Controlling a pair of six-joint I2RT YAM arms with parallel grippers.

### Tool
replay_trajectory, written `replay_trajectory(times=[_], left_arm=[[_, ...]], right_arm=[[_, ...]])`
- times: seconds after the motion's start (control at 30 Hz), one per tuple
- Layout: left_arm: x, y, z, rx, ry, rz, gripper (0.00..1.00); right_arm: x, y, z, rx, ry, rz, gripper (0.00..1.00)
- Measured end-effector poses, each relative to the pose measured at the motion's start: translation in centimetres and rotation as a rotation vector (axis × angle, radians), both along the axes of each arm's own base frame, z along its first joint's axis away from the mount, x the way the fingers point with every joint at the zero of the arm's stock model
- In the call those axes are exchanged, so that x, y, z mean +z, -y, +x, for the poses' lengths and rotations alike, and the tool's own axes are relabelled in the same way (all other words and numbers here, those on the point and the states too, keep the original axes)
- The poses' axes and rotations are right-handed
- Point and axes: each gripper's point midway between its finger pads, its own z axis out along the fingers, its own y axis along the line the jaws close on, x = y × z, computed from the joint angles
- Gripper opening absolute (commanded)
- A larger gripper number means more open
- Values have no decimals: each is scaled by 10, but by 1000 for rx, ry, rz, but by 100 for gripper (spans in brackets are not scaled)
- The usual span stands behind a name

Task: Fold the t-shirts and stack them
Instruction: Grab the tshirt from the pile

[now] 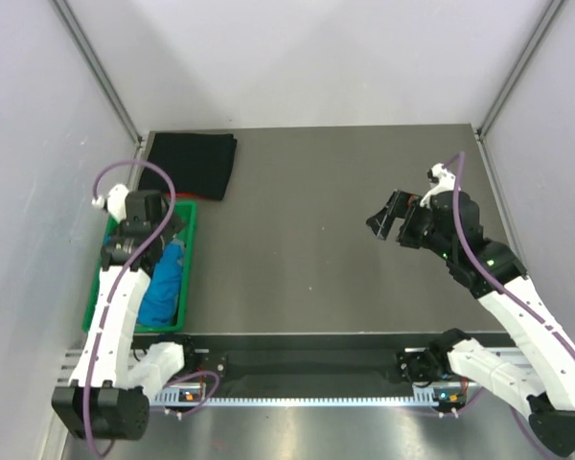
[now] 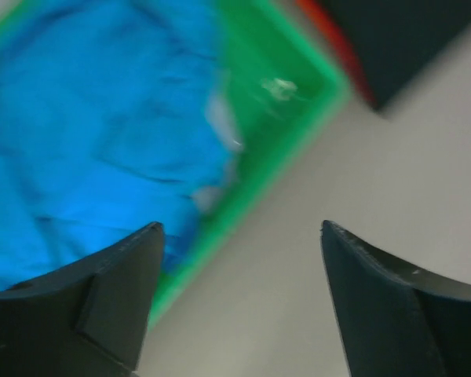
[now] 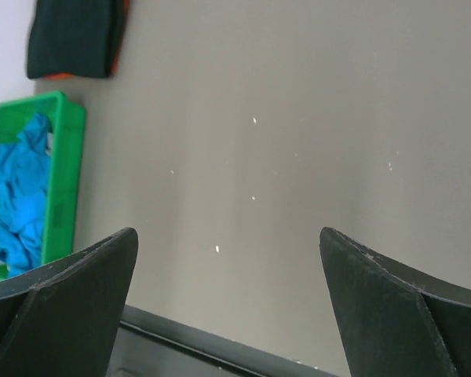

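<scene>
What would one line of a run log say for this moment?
left end effector: open, above green bin | blue t-shirt: crumpled in bin | black t-shirt: folded, far-left corner | right end effector: open, empty

Bright blue, green and black on plain grey

The crumpled t-shirt (image 1: 161,292) is solid bright blue, lying in a vivid green plastic bin (image 1: 189,259); the folded t-shirt (image 1: 192,163) is plain black, with a thin red strip (image 2: 334,39) showing at its edge. The table (image 1: 345,249) is matte grey with a few pale specks. The 2 arms, left arm (image 1: 115,307) and right arm (image 1: 517,297), are white with black joints and purple cables (image 1: 158,182); the walls (image 1: 307,57) are pale grey.
</scene>
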Motion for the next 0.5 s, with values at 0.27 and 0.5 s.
replay_trajectory(times=[0.27, 0.5], left_arm=[[-97, -67, -62, 380, -209, 88, 74], [-114, -78, -73, 601, -171, 44, 69]], right_arm=[[-18, -10, -1, 58, -49, -10, 100], [-19, -18, -3, 110, -52, -4, 99]])
